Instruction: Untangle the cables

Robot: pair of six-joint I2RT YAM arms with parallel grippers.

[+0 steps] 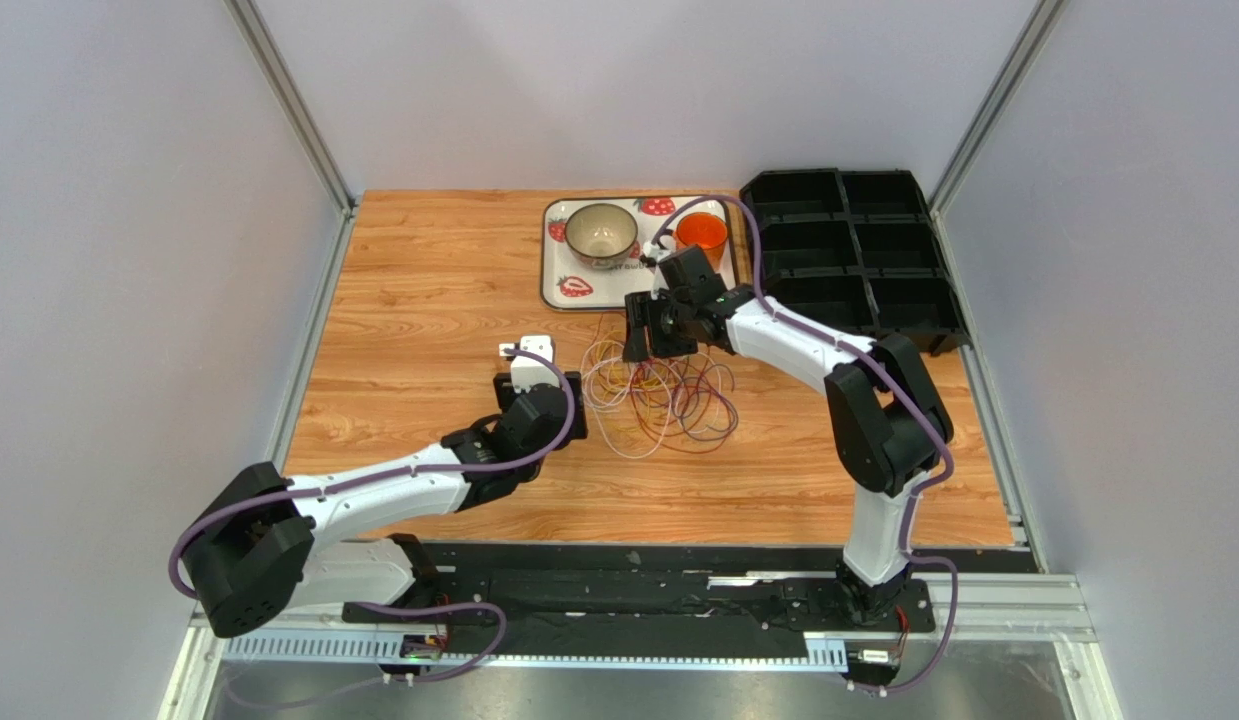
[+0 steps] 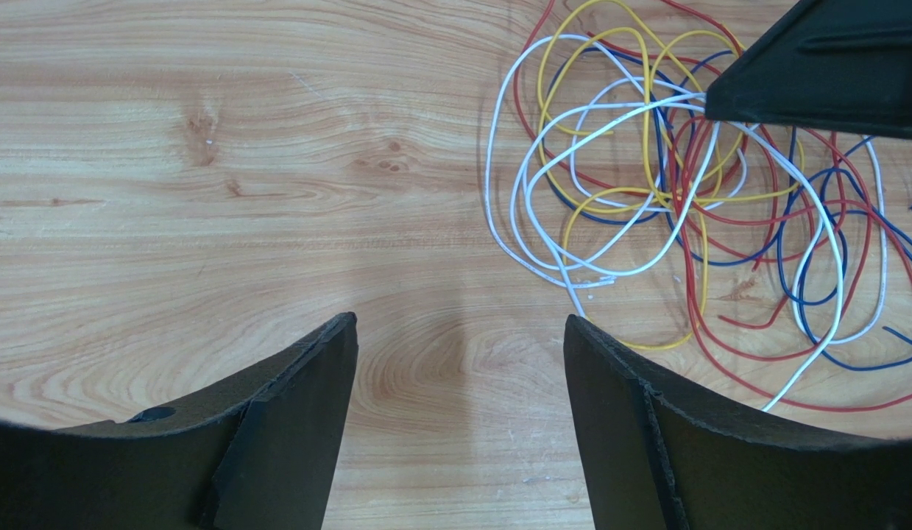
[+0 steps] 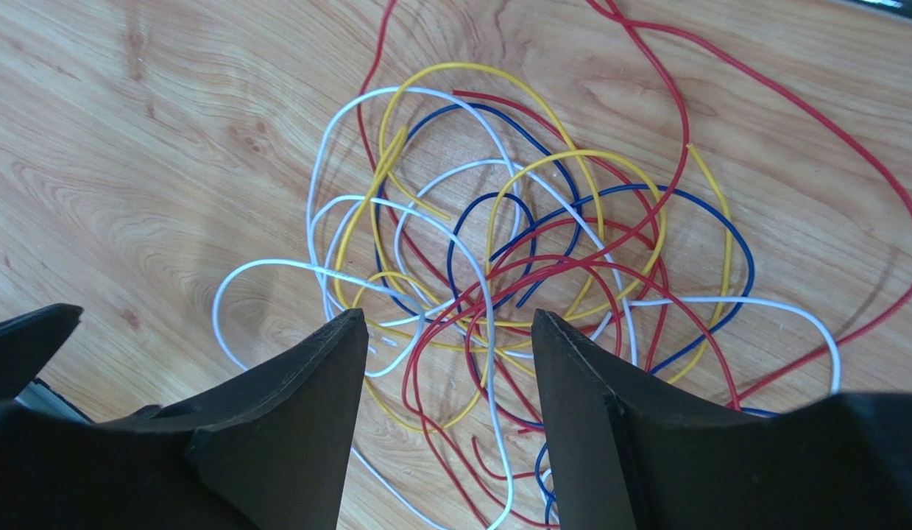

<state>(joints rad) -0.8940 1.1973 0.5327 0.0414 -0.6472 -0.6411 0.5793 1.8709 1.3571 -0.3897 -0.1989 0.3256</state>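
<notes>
Cables (image 1: 664, 405) lie tangled on the counter (image 1: 415, 285), their far edge hidden under your right tool (image 3: 444, 356): jaws apart, gripping nothing, contact unclear. Left tool (image 2: 460, 345) gapes beside them, empty.

Bare counter (image 1: 415, 300) lies open left of the cables (image 1: 667, 402). The tray (image 1: 552, 263) and black bins (image 1: 866, 255) crowd the far edge. The right hand (image 3: 447, 331) hangs over the tangle.
</notes>
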